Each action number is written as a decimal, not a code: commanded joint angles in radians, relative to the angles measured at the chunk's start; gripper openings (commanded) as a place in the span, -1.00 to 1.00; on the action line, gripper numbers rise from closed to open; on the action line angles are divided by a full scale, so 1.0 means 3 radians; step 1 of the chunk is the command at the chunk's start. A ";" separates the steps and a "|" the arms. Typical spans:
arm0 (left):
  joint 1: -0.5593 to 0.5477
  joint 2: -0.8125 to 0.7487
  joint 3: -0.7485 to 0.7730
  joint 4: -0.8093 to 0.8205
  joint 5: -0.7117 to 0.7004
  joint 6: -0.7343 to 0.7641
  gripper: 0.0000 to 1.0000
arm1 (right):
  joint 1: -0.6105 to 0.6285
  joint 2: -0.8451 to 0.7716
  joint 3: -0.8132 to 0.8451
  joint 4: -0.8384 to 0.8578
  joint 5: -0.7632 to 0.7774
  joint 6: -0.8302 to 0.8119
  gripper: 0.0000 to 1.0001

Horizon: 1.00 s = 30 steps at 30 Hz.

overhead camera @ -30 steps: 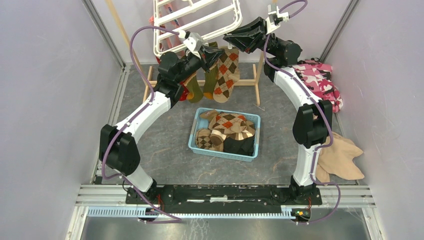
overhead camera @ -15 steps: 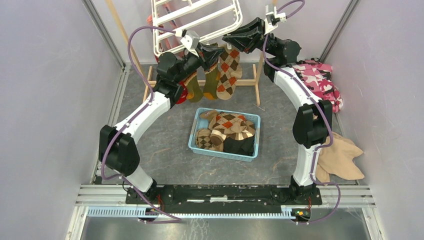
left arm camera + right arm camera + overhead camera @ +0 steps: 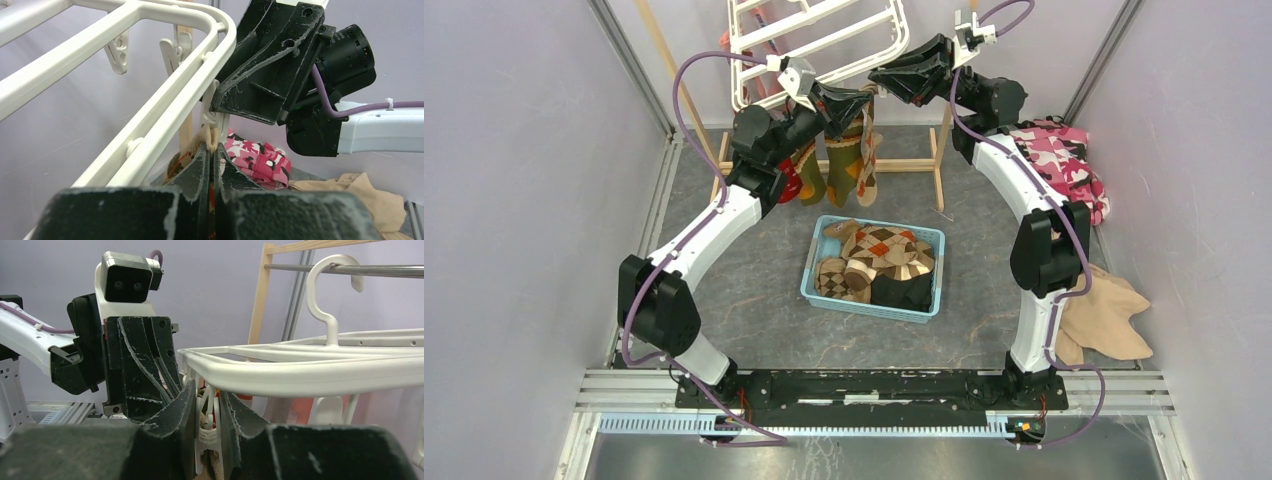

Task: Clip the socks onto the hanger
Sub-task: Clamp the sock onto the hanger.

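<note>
Holding a sock [image 3: 209,137] by its cuff, the left gripper [image 3: 212,152] is clamping its fingers flat together on the knit. It is lifting the cuff right up under the rim of the hanger [image 3: 165,95], so the top edge is sitting at the mouth of a clip [image 3: 209,432]. The grip is high on the cuff, probably so that only a short lip of fabric is sticking up to be fed in.

The right gripper [image 3: 207,392] is coming at the same corner from the other side. Its fingers are standing narrow, one on each side of the clip and closed on it. That looks like a squeeze meant to spread the clip's mouth while the other arm brings the cuff in. How deep the cuff is sitting inside the clip is hidden behind the fingers.

From above, the sock's leg is dangling below the rim, just beside an olive sock [image 3: 844,165]. More socks [image 3: 874,258] are lying in the basket [image 3: 864,308] on the table, well apart from the hanger, so much of the job seems to be waiting.

Next, the right fingers should probably be easing off first, letting the clip bite. If the left lets go early, the cuff is likely to slip out.
</note>
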 commanded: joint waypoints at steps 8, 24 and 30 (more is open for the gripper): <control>0.0007 -0.0112 0.0001 0.0096 0.0077 -0.0132 -0.96 | 0.0001 -0.0183 -0.0018 0.0180 0.0003 0.0082 -0.09; 0.0012 -0.0180 -0.0035 -0.0048 -0.0059 -0.0143 -0.41 | -0.0137 -0.0478 -0.0430 0.0562 -0.0014 0.0244 0.75; 0.0012 -0.0410 -0.0211 -0.0133 -0.0093 -0.0089 -0.02 | -0.0246 -0.0821 -0.0986 0.0708 -0.0091 0.0220 0.78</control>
